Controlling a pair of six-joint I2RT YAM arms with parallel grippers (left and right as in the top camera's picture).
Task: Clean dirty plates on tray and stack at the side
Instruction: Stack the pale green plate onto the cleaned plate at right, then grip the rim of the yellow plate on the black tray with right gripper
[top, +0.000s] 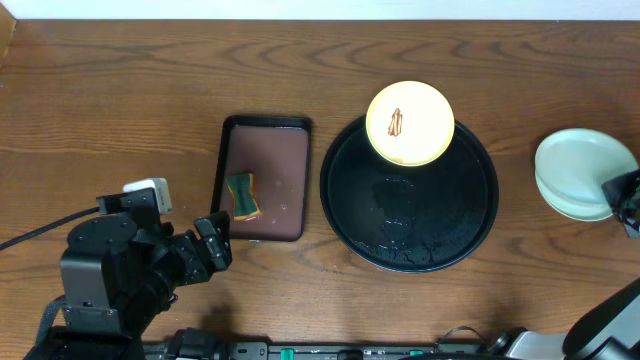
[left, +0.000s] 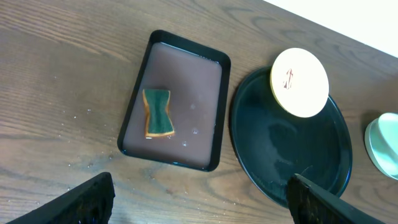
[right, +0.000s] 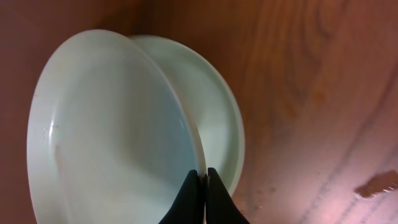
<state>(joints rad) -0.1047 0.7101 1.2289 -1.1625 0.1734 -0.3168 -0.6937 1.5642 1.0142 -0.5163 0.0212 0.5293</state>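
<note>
Right pincer (right: 202, 180) pinching mint plate (right: 112, 137) rim, cut off overhead | left pincer (left: 200, 186) spread

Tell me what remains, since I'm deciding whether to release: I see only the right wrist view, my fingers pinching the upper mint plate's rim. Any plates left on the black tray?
Observer: One, the pale yellow plate, at the black tray's far edge.
Operator: Clean?
Observer: No, a red-brown smear sits near its middle.
Operator: What could wipe it?
Observer: A sponge lies in the rectangular brown tray, left of the black one.
</note>
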